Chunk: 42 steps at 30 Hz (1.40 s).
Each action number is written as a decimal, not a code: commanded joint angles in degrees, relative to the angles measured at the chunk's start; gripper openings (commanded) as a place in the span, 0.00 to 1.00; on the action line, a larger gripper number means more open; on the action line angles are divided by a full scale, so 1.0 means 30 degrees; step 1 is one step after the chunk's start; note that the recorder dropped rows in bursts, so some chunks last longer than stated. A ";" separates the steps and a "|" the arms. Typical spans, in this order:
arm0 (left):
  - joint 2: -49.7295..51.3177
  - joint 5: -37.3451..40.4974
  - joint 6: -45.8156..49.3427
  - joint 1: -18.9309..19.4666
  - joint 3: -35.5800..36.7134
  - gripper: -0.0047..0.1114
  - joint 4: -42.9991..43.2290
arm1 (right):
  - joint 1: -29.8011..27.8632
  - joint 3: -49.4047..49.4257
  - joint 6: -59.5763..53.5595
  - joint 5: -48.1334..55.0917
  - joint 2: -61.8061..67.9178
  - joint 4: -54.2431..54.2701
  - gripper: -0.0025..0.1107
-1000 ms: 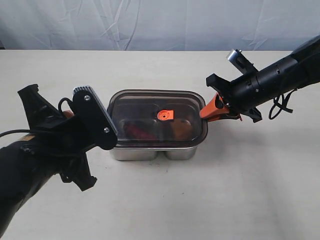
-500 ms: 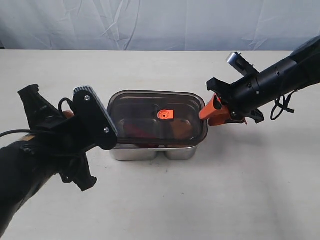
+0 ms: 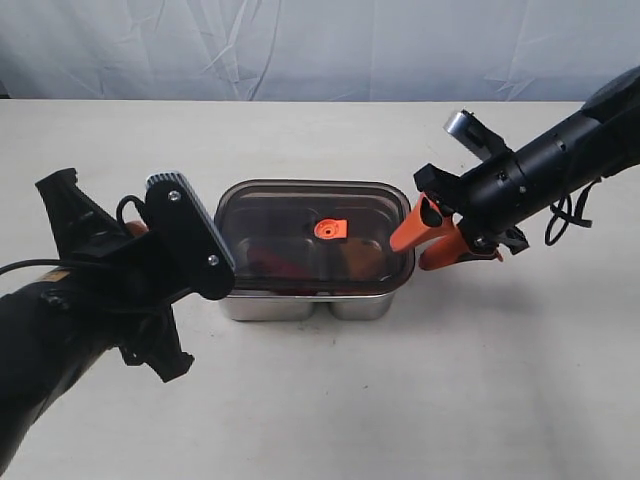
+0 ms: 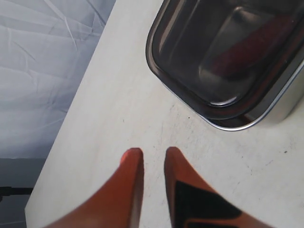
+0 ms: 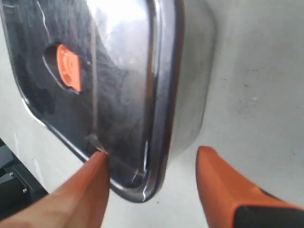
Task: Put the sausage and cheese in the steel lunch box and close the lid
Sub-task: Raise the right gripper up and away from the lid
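The steel lunch box (image 3: 305, 305) stands mid-table with the dark lid (image 3: 300, 212) lying on it, orange valve tab (image 3: 329, 230) on top. Through the lid a red sausage (image 3: 272, 262) shows on the left and an orange-yellow cheese (image 3: 362, 258) on the right. My right gripper (image 3: 407, 257) is open at the box's right end. In the right wrist view one finger (image 5: 90, 185) is over the lid (image 5: 118, 95) and the other (image 5: 213, 180) stands off the steel wall (image 5: 194, 95). My left gripper (image 4: 153, 152) hovers over bare table beside the box (image 4: 280, 102), jaws slightly apart and empty.
A pale tabletop (image 3: 450, 400) runs all round the box. The grey cloth backdrop (image 3: 300, 50) hangs behind the table's far edge. My left arm's bulky black wrist (image 3: 185, 240) sits close against the box's left end.
My right gripper has opened, letting go of the lid's right end, and stays close to it. The lid rests on the box. The left arm has not moved.
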 commanded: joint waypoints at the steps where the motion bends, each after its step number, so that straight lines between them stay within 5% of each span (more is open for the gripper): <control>1: -0.0185 -0.0258 -0.0178 -0.0030 0.0043 0.19 -0.0011 | -0.0106 -0.0007 0.0298 0.0652 -0.0945 -0.0827 0.49; 7: -0.0185 -0.0422 -0.0178 -0.0030 0.0043 0.19 -0.0011 | -0.0106 -0.0007 0.1300 0.0937 -0.1888 -0.2389 0.44; 13: -0.0185 -0.1621 -0.0178 -0.0030 0.0043 0.19 -0.0011 | -0.0106 -0.0007 0.1803 -0.0882 -0.3344 -0.4487 0.01; 20: -0.0185 -0.5124 -0.1335 0.0079 0.0043 0.19 -0.0011 | 0.0033 -0.1436 0.4505 -0.7101 -0.3381 -0.6848 0.02; 26: -0.0185 -0.2800 -0.2060 0.0339 0.0043 0.04 -0.0011 | 0.0680 -0.5540 0.5190 -0.6057 -0.0232 -0.8014 0.02; 42: -0.0185 -0.2805 -0.2060 0.0339 0.0043 0.04 -0.0011 | 0.2621 -1.0094 0.6637 -0.4216 0.4778 -0.8826 0.02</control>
